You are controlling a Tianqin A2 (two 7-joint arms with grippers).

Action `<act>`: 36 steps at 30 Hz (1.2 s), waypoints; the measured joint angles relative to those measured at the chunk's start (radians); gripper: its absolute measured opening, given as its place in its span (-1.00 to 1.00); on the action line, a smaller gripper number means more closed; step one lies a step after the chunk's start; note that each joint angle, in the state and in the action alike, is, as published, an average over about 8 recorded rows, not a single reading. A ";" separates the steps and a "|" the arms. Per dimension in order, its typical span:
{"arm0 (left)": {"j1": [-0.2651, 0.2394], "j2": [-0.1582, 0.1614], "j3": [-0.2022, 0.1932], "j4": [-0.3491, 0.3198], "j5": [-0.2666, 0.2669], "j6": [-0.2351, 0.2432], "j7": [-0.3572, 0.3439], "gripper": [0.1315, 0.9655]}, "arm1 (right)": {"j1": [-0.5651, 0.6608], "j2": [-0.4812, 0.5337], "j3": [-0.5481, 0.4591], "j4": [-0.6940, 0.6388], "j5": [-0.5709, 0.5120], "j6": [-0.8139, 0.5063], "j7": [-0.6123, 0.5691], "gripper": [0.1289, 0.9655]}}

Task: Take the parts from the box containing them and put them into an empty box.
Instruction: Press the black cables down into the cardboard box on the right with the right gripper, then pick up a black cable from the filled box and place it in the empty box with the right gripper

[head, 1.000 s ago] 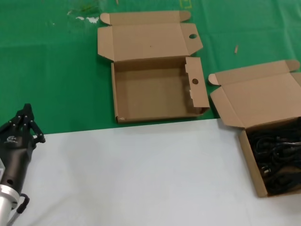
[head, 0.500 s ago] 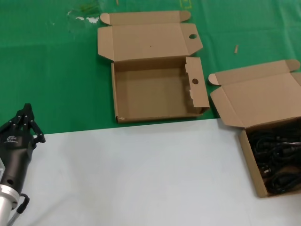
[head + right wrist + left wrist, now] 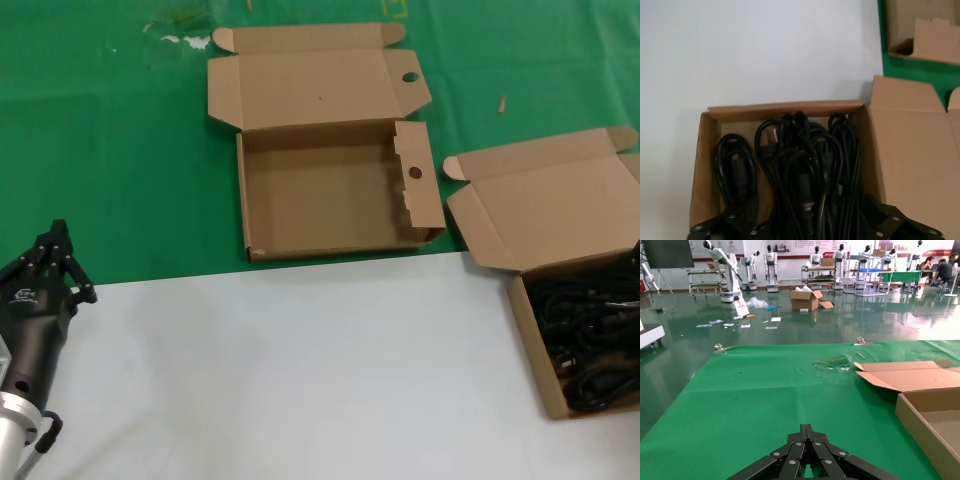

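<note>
Left end effector parked at the near left edge of the surface, fingers drawn together, gripping nothing. Right end effector hangs directly above the parts, fingers spread wide, nothing gripped. The cables lie coiled inside the box containing them, far right. The empty box sits centre, on the green cloth.

The brown cardboard box holding the black coiled power cables runs off the head view's right edge, so its far wall is unseen. In the right wrist view, the right gripper shows its black fingers at the frame edge, their tips in view among the cables. The right arm itself is outside the head view.
</note>
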 joint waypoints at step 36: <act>0.000 0.000 0.000 0.000 0.000 0.000 0.000 -0.98 | 0.081 0.001 -0.015 -0.009 -0.037 -0.062 0.040 -0.82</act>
